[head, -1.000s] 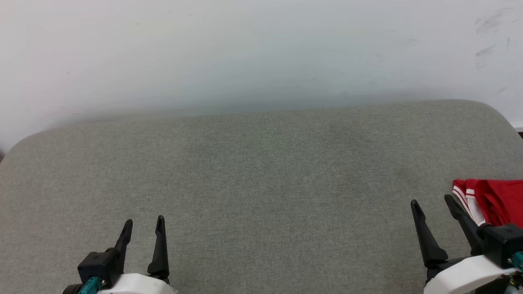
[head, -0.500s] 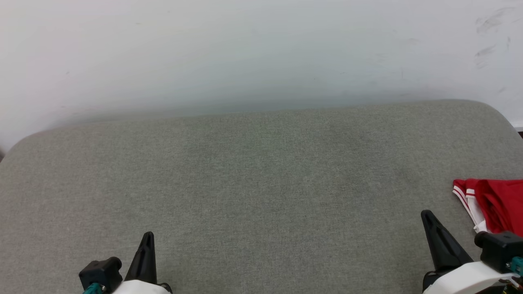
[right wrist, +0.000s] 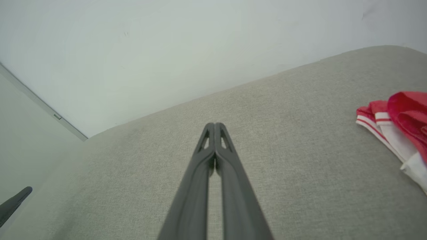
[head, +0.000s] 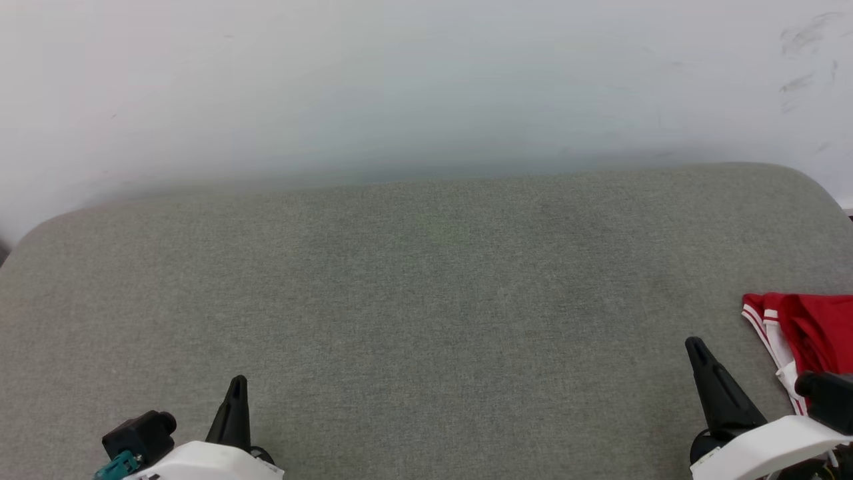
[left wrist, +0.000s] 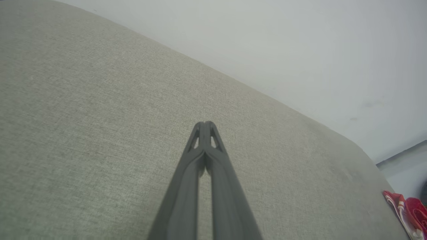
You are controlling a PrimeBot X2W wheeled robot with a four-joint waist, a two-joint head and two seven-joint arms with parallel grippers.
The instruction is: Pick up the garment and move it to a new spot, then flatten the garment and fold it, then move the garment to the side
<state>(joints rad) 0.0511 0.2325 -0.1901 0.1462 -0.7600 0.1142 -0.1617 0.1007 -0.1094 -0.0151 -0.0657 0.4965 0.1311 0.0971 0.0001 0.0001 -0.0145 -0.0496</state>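
Left wrist view has the left gripper (left wrist: 205, 124) pinched all the way together, both dark fingers meeting at the tips with nothing between them, hanging over the grey cushion (head: 426, 300). Same deal on the other side: the right gripper (right wrist: 214, 125) is clamped tight on itself too, empty, tips touching. From the head camera both sit low at the near edge of the cushion, one at the lower left and one at the lower right, well apart from each other. The garment (head: 813, 327) is over at the right edge of the cushion, near the right gripper, whose fingers are clear of it. It's a bunched-up red heap with a white sleeve and red-and-white striped trim poking out toward the middle, and part of it is cut off by the frame. Behind the cushion is a plain pale wall (head: 400, 87) with a few scuff marks up at the right.
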